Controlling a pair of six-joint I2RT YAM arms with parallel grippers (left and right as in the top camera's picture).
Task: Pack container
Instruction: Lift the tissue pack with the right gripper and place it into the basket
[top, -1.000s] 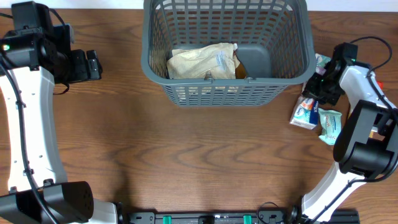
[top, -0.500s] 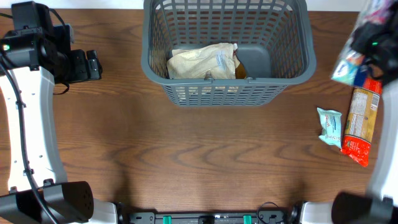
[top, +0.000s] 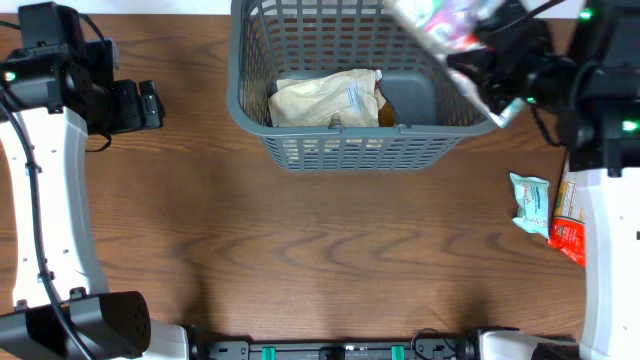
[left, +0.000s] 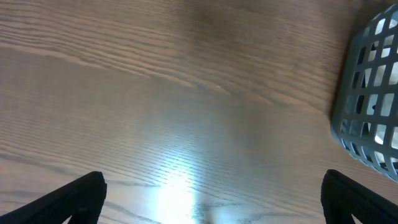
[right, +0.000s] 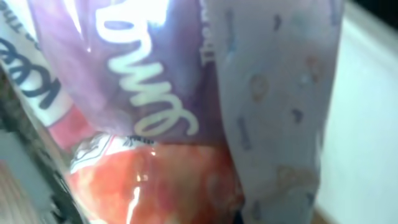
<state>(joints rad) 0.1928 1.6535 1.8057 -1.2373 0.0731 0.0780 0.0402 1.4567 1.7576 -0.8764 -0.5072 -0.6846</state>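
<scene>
The container (top: 350, 152) is a dark grey lattice basket at the table's back centre; its corner also shows in the left wrist view (left: 368, 106). A beige bag (top: 325, 100) lies inside it. My right gripper (top: 497, 62) hangs above the container's right rim, shut on a purple, white and red snack packet (top: 440, 25). That packet (right: 186, 93) fills the right wrist view and hides the fingers there. My left gripper (top: 150, 103) stands open over bare table left of the container, with nothing between its fingers (left: 214, 199).
A teal packet (top: 529, 203) and a red-and-orange packet (top: 570, 215) lie on the table at the right, below the right arm. A brown item (top: 388, 112) shows behind the beige bag. The left arm's white links run down the left edge.
The right gripper rose from the packets at the table's right with one packet and swung left to above the container's right rim. The left arm has not moved.
</scene>
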